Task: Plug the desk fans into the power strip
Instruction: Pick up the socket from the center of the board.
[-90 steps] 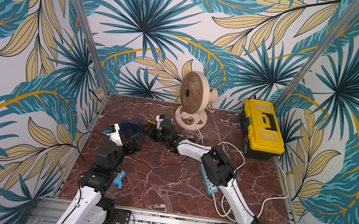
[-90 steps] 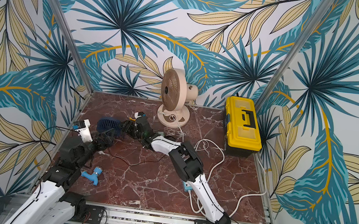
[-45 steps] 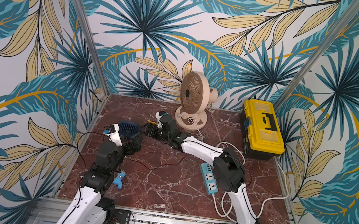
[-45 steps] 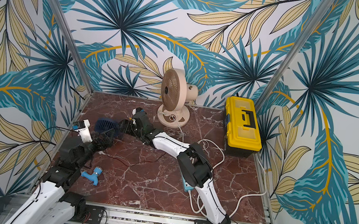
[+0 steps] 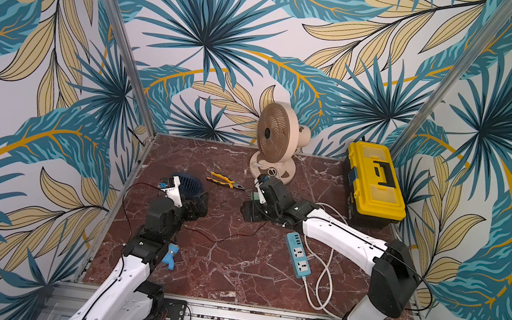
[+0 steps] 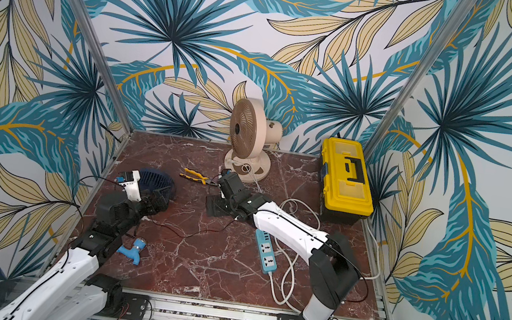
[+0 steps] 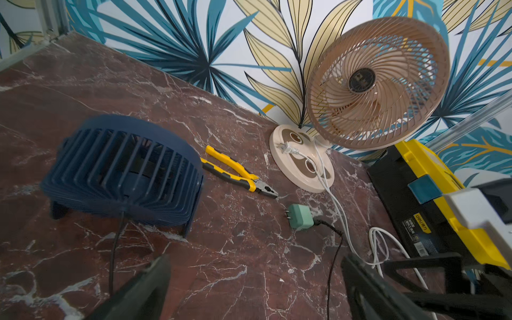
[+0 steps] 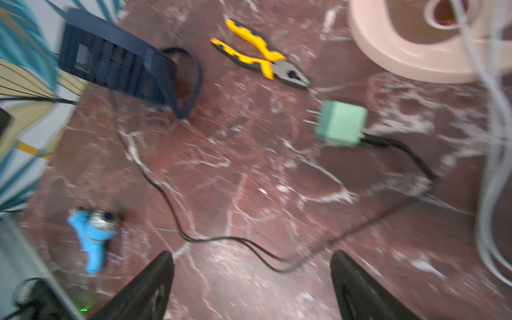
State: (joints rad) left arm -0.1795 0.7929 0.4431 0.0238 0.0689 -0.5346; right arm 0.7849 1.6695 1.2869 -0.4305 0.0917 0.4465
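left fingers point(image 7: 149, 285) apart, holding nothing | right fingers point(image 8: 149, 282) apart, holding nothing | green plug point(image 7: 300, 220) lying on worktop point(image 5: 216, 264) near beige fan point(image 5: 273, 136) base | power strip point(image 5: 298, 256) flat on worktop, robot-side of beige fan, well apart

The left arm point(image 5: 130, 272) rises from its base, elbow bent, wrist pitched forward and down. The left gripper point(image 7: 257, 288) holds its dark fingers point(image 7: 144, 291) spread wide. The right arm point(image 5: 339, 237) stretches long and low, forearm almost level. The right gripper point(image 8: 252, 285) tips downward, jaws also well apart. Both are empty.
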